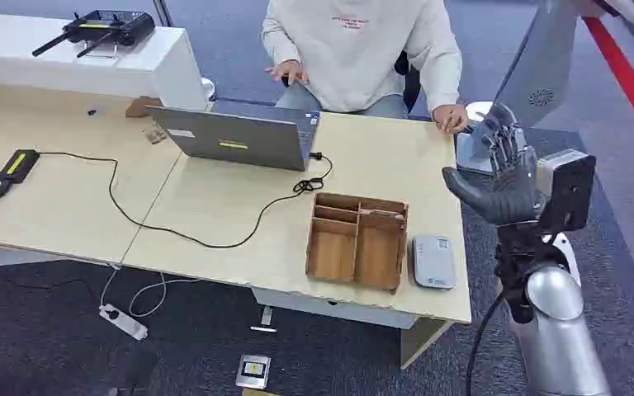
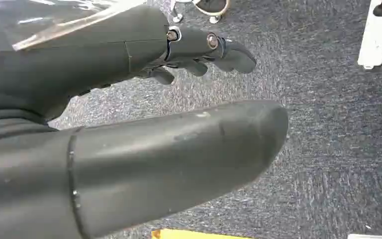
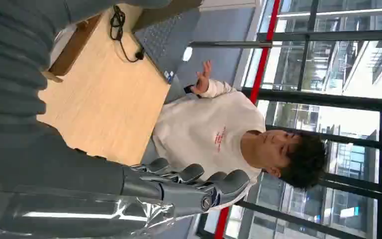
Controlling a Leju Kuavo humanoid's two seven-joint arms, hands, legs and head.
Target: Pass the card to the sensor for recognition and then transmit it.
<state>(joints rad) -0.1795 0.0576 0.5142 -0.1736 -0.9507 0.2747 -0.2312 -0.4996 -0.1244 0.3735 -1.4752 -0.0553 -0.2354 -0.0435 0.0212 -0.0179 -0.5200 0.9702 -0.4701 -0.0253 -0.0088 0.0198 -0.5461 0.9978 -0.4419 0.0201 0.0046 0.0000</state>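
The right hand hangs off the worktop's 3 o'clock edge, fingers apart, holding nothing. The left hand is spread above carpet. The sensor lies near the 4 o'clock corner, beside the tray. I cannot tell where the card is.

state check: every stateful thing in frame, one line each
right hand: raised beside the desk's right end, open, holding nothing
left hand: hanging over carpet, open, holding nothing
laptop: lid open, cable plugged in
wooden organizer tray: upright on the desk, no card visible in it
sensor: flat on the desk, nothing on it
power strip: on the floor, cable attached
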